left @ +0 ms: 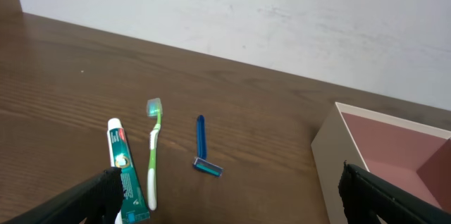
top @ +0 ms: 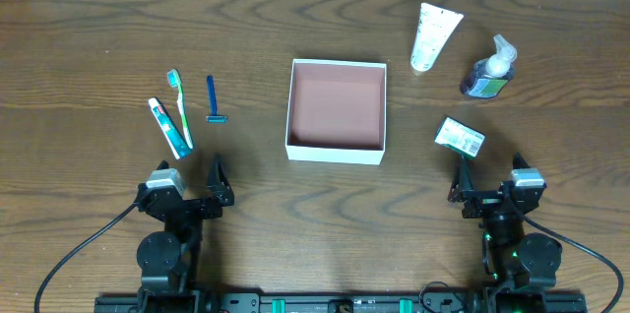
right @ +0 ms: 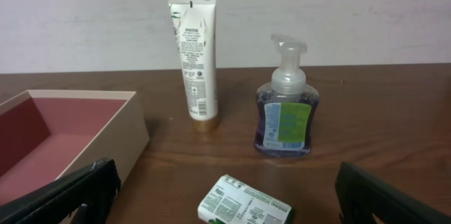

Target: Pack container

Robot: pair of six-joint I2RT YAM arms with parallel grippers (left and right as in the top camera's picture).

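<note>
- my left pincer (top: 190, 175) was held well above the near edge of the wooden table (top: 89, 47), its jaws spread wide apart and gripping nothing.
- my right pincer (top: 489, 177) was the same on the other side: jaws wide apart, closed on nothing.
- the container (top: 335, 146) rested flat on the table, between my two arms and a little farther out. it was lidless, with white walls, and its dull pinkish-brown floor showed bare.
- to its left, well apart from it, three things lay close together.
- the toothpaste tube (top: 169, 128) and the green toothbrush (top: 181, 106) lay side by side. their near ends were so close that i could not tell whether they touched.
- the blue razor (top: 213, 101) lay just beside the toothbrush, apart from it, with its head toward me.
- to the right of the container a white tube (top: 433, 37) stood upright on its cap, its crimped end at the top.
- a pump bottle (top: 489, 69) of purple liquid stood upright near the tube, not touching it.
- a small green-and-white packet (top: 460, 136) lay nearer me, just ahead of my right pincer. it was near the container's near right corner and apart from both.
</note>
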